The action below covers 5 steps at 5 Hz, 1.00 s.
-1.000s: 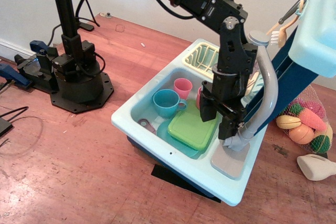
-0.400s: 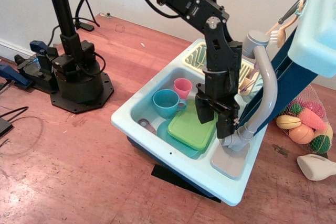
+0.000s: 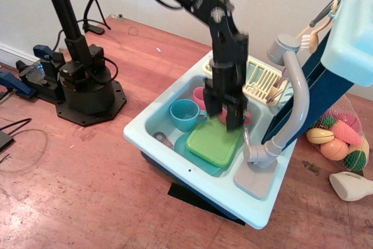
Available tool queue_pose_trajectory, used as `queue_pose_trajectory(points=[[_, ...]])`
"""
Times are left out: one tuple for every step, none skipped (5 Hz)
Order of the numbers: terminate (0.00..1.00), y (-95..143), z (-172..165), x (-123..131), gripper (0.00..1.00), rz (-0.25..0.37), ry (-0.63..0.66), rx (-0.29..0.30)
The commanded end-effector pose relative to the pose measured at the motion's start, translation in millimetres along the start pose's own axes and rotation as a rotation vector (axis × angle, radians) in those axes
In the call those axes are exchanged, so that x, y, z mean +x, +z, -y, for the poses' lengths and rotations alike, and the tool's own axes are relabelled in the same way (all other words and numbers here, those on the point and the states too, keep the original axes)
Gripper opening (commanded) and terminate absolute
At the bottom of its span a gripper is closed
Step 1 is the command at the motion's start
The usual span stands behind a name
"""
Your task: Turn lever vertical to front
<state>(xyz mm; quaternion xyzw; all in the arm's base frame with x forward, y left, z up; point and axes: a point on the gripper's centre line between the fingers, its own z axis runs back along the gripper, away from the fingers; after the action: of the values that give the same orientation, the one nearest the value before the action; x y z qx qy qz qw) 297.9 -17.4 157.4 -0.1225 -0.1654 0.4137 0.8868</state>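
The grey toy faucet (image 3: 294, 97) stands at the right rim of the light-blue toy sink (image 3: 145, 126). The lever (image 3: 247, 139) is a thin light-grey stick at the faucet's base joint, pointing up and slightly toward the basin. My gripper (image 3: 224, 115) hangs over the basin above the green plate (image 3: 214, 142), to the left of the lever and apart from it. Its fingers stand apart with nothing between them.
In the basin are a teal cup (image 3: 185, 114), a pink cup (image 3: 201, 94) and a teal plate under the green one. A yellow dish rack (image 3: 259, 83) sits behind. A net bag of toy food (image 3: 341, 138) lies on the right, and a black arm base (image 3: 87, 88) on the left.
My gripper has moved left and back, away from the faucet base to over the basin. The lever, hidden behind the fingers before, now shows.
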Motion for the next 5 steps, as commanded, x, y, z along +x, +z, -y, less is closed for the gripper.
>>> queue_pose_trajectory(points=[[0.00,58,-19,24,1.00,0.121,0.047,0.001],[0.00,56,-24,11,1.00,0.123,0.060,-0.040],[0.00,56,-24,11,1.00,0.123,0.060,-0.040],[0.00,56,-24,11,1.00,0.123,0.060,-0.040],[0.00,56,-24,11,1.00,0.123,0.060,-0.040]])
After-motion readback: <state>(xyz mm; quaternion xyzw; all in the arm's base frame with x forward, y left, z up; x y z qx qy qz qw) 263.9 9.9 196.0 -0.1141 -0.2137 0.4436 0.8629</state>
